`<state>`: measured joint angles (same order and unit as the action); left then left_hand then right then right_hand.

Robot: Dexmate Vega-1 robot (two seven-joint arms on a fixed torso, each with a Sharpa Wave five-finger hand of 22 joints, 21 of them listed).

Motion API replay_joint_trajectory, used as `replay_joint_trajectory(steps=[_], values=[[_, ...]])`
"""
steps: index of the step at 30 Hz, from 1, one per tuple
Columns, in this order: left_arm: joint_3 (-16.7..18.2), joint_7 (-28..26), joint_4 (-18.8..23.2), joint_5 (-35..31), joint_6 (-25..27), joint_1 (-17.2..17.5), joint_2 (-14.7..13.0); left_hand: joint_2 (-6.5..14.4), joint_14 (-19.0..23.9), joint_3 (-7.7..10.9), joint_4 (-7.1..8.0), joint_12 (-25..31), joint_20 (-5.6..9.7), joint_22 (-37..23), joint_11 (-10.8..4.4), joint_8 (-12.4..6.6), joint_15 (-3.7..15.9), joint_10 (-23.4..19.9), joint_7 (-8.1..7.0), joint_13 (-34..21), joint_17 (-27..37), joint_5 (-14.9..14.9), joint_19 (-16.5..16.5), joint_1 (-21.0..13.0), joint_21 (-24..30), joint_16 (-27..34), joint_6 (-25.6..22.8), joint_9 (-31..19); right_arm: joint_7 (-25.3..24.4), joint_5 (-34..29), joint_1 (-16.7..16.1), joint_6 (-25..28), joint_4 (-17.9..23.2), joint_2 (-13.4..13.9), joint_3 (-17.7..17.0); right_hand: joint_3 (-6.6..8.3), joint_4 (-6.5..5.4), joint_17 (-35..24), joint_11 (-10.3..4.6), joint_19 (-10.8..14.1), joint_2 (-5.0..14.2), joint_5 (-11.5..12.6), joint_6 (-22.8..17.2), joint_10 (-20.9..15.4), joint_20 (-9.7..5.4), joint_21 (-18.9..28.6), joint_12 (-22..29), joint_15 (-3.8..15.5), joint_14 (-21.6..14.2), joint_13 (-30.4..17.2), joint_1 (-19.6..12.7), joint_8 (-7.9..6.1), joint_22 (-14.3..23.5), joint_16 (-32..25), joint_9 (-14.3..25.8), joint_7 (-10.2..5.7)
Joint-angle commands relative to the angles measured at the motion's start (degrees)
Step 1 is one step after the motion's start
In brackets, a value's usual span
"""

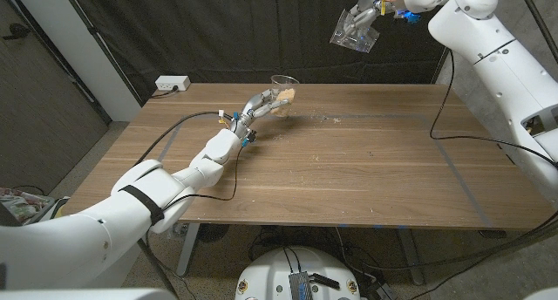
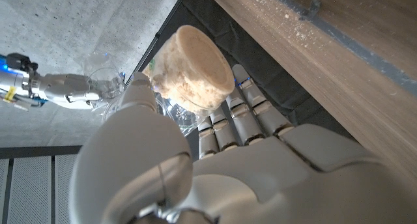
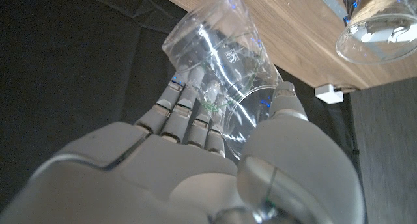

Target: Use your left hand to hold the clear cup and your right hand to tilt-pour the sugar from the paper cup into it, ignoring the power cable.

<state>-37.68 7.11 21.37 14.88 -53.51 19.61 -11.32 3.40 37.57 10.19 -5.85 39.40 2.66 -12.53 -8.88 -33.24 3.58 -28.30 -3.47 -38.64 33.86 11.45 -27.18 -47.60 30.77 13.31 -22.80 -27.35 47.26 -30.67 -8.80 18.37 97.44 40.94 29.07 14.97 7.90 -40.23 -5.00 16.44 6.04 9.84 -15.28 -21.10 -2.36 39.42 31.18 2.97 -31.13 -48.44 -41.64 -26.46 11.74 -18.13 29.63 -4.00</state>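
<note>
Sugar-filled plastic cup (image 1: pixel 285 97) sits gripped in our left hand (image 1: pixel 261 102) over the far tabletop (image 1: pixel 349 160), while our right hand (image 1: pixel 370 8) grasps a clear cup (image 1: pixel 353 30) high, well apart to the right.

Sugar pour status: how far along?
Mostly done, it seems: the sugar-filled cup in the left hand holds tan sugar, and spilled grains lie on the table. In hand: the right hand holds an empty-looking clear cup, not paper, high above the table. Left: probably just setting both down.
</note>
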Motion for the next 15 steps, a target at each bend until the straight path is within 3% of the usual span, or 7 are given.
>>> replay_joint_trajectory(steps=[1, 13, 15], values=[[3.9, 3.8, -0.4, 3.0, -0.7, 0.5, 1.2, 0.2, -0.2, -0.15, -0.03, -0.1, 3.17, 0.0, 0.07, 0.18, 6.44, 0.5, -0.18, -0.1, 0.3, 0.2, 0.6, 0.1, 0.3, -0.1, 0.5, 0.0, -11.6, 16.1, -7.9, 2.4, 1.4, 4.9, -7.5, 0.59, -0.26, -0.1, 0.42, 0.9, 0.45, 0.4, -2.0, -0.4, -6.19, 0.4, -0.2, 10.32, -0.8, -0.2, 0.2, 0.18, 0.0, 0.1, 0.2, -1.34], [5.3, 4.2, -0.3, 2.9, -2.6, 0.1, 1.4, 0.2, -0.6, -0.27, 0.00, -0.2, 3.19, 0.0, -0.01, 0.16, 6.52, 0.5, -0.04, -0.1, 0.4, 0.2, 0.7, 0.1, 0.4, -0.2, 0.5, 0.0, -23.3, 33.1, -19.1, -1.3, 1.4, 10.3, -15.5, 0.71, -0.10, -0.2, 0.54, 1.2, 0.45, 0.4, -2.3, -0.7, -6.23, 0.6, -0.2, 10.32, -1.3, -0.4, 0.0, 0.24, 0.0, 0.0, 0.3, -1.05], [5.0, 2.1, -0.3, 1.9, -3.0, 0.1, 1.6, 0.2, -0.5, -0.30, 0.01, -0.2, 3.21, 0.0, 0.00, 0.21, 6.41, 0.6, -0.07, -0.1, 0.4, 0.2, 0.7, 0.1, 0.4, -0.2, 0.6, 0.0, -25.3, 37.1, -22.2, -3.6, 0.7, 10.7, -18.1, 0.72, -0.09, -0.3, 0.74, 1.2, 0.45, 0.4, -2.3, -0.9, -6.23, 0.6, -0.1, 10.31, -1.4, -0.5, 0.0, 0.23, 0.0, -0.1, 0.3, -1.01]])
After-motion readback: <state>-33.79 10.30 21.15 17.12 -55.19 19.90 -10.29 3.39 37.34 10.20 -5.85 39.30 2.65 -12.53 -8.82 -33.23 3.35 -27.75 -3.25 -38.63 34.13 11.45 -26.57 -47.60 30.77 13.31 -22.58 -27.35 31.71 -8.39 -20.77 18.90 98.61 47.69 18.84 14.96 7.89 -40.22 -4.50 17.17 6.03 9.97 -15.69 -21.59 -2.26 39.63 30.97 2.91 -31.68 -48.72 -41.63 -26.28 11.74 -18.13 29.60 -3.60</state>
